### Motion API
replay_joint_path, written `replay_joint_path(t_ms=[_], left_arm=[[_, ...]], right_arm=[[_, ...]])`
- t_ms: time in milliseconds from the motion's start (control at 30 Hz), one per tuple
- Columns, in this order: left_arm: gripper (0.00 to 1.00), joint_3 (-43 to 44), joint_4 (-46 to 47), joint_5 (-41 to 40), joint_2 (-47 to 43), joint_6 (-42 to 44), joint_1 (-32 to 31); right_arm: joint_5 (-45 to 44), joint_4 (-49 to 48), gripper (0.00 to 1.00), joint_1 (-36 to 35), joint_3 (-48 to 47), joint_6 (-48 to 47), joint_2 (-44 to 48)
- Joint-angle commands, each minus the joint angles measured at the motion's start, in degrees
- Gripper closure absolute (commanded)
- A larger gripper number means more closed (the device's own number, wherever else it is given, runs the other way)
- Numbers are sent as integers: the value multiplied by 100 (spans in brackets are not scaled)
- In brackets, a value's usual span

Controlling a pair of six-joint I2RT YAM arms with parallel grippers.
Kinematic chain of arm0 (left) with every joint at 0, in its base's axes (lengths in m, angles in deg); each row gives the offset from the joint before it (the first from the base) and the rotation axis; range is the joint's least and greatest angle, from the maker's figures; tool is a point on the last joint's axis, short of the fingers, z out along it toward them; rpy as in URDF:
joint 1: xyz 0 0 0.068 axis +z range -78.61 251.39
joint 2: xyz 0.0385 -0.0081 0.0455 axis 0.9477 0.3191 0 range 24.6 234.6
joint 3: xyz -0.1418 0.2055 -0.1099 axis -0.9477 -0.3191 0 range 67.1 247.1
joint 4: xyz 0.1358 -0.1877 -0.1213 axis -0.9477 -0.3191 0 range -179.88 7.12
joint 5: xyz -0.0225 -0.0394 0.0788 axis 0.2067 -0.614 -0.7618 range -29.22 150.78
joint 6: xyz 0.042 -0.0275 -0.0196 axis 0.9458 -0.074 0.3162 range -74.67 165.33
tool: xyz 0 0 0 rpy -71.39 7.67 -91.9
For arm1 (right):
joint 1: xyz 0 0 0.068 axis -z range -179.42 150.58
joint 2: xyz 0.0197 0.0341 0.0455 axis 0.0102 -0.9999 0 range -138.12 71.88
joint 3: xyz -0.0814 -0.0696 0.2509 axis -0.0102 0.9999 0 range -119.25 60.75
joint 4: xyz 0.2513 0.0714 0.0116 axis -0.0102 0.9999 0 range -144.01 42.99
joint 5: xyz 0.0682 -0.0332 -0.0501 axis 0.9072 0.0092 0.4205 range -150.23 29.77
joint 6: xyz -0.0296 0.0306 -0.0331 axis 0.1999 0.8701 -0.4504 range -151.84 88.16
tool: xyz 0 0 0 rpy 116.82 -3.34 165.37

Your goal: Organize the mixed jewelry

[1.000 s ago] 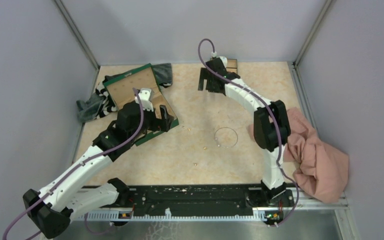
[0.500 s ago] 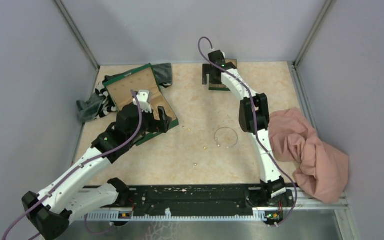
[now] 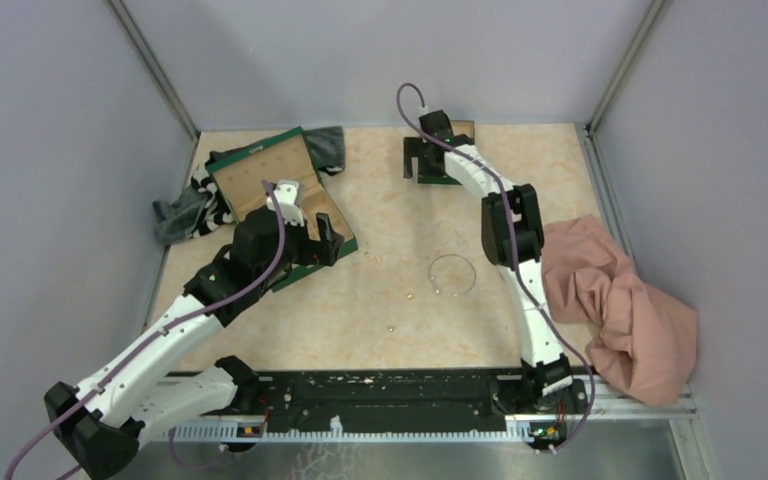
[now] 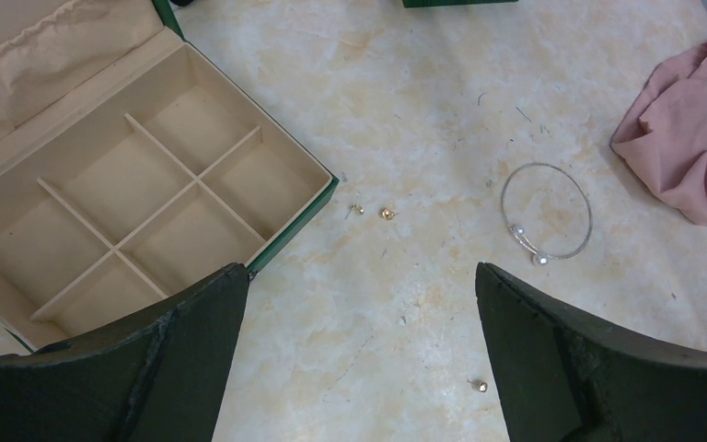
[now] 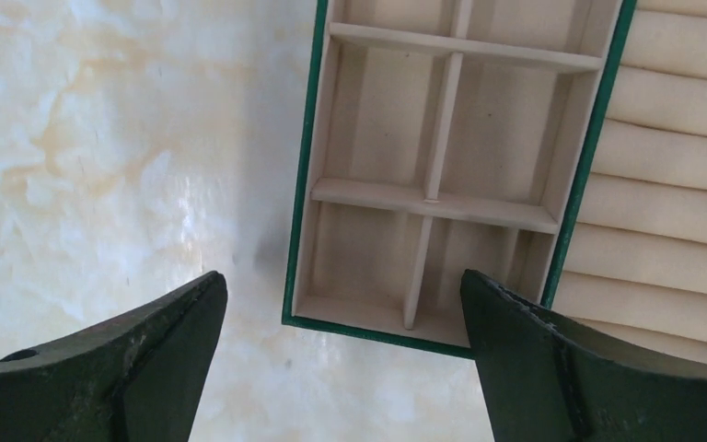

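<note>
Marbled tabletop [image 3: 390, 300]: left gripper [image 4: 359, 276], jaws spread wide, empty, hovering beside the open green box [image 4: 161, 180]. Right gripper [image 5: 341, 281], jaws likewise wide, holding nothing, above the far compartment tray [image 5: 442, 198]. Wire hoop [image 4: 516, 230] lies mid-table, right of scattered gold specks [image 4: 388, 214], untouched.

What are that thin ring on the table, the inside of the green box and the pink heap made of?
The ring looks like thin silvery metal wire: it glints and ends in two small beads. The box lining seems matte cream fabric or flocked card, without shine. The pink heap is soft cloth, shown by its folds and creases.
</note>
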Motion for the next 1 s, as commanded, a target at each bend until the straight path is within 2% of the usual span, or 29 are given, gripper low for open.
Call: replay_joint_path(t_ms=[0, 200, 300, 400, 500, 667, 767, 867, 967], left_arm=[[1, -61, 107, 37, 0, 7, -7], [1, -42, 173, 32, 41, 33, -7], [1, -18, 272, 4, 58, 70, -6], [1, -59, 405, 44, 143, 95, -6], [1, -26, 411, 130, 280, 80, -11], [1, -29, 450, 203, 363, 38, -7], [1, -42, 449, 147, 338, -5, -6], [1, 193, 41, 91, 494, -36, -6], [1, 463, -400, -83, 727, -50, 22]], right_arm=[[601, -321, 3, 9, 1444, 226, 963], [1189, -748, 3, -95, 3350, 661, 2402], [1580, -1172, 3, -191, 4598, 1011, 3048], [1767, -1327, 2, -371, 5303, 1167, 3447], [1616, -1277, 2, -546, 5512, 1019, 3800], [432, -1181, 2, -570, 5396, 731, 4814], [29, -1241, 3, -570, 5453, 564, 5308], [385, -1357, 6, -647, 5726, -6, 5722], [285, -1171, 10, -1121, 5963, -399, 5926]])
